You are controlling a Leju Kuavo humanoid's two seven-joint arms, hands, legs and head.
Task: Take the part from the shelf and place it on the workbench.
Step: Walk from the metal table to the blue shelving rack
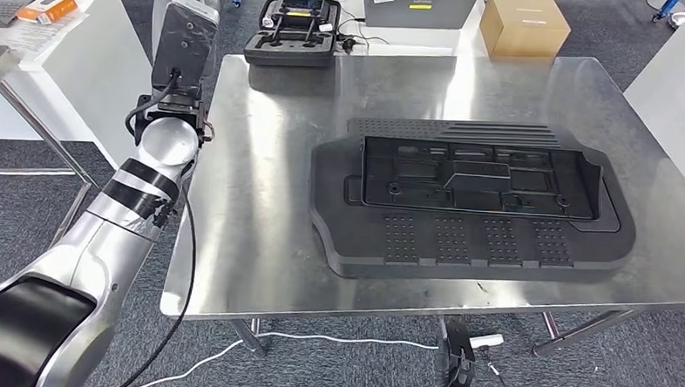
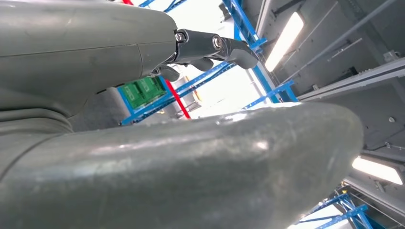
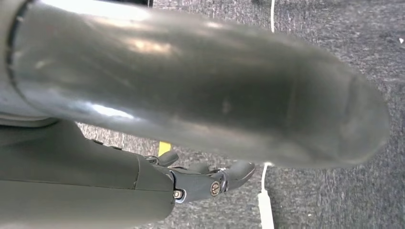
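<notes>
1. Lying flat on the workbench [image 1: 250, 242], the part [image 1: 469, 203] is a large black moulded panel with a raised rectangular frame on top and patches of small holes along its near edge; it sits right of the bench's centre, with bare steel showing all around it.
2. No hand touches the part.
3. The left arm [image 1: 119, 227] comes up along the bench's left edge (silver, with black bands near the wrist), and the left hand [image 1: 187, 43] is raised beyond that edge, well apart from the part.
4. In the left wrist view the left hand [image 2: 210, 47] points up toward ceiling lights and blue racking; its dark fingers [image 2: 234, 47] are stretched out, only lightly bent, with nothing in them, and the thick grey thumb [image 2: 191, 171] stands apart from them.
5. In the right wrist view the right hand [image 3: 200, 179] is seen over grey carpet [image 3: 334, 43], its dark fingers [image 3: 236, 171] loosely curled and apart from the thumb [image 3: 215, 90], holding nothing.
6. A white cable [image 3: 266, 210] lies on the carpet beside that hand.
7. At the far edge of the bench an open black case [image 1: 294, 34] rests partly on the steel top.
8. Behind the bench a brown cardboard box [image 1: 522, 25] stands on another surface (beside a dark, flat object I cannot make out).
9. A white table [image 1: 74, 68] stands to the left, carrying an orange box [image 1: 49, 6] and some papers.
</notes>
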